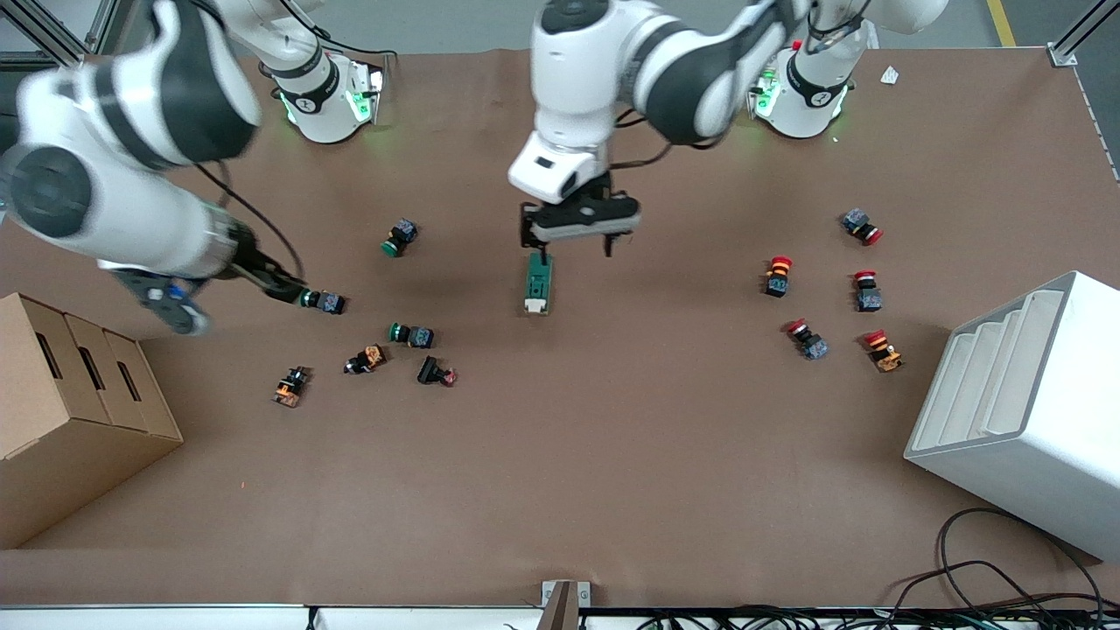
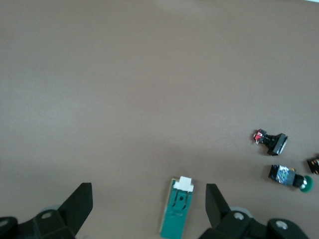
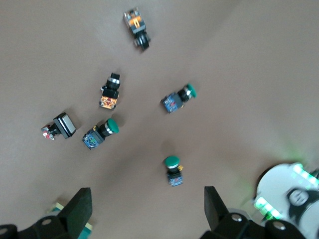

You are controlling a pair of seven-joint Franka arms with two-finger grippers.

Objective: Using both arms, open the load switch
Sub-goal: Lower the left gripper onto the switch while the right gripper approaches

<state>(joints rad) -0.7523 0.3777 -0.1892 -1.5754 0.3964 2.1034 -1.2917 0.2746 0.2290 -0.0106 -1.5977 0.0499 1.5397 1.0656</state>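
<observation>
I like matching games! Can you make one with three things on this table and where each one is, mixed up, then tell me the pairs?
Things:
1. load switch
2. cardboard box
3. white stepped bin

Places:
A. at the left arm's end of the table
B. mid-table, under the left gripper, whose jaws are open
C. at the right arm's end of the table

Pairs: 1-B, 2-C, 3-A.

The right gripper hangs open over the green push buttons.
</observation>
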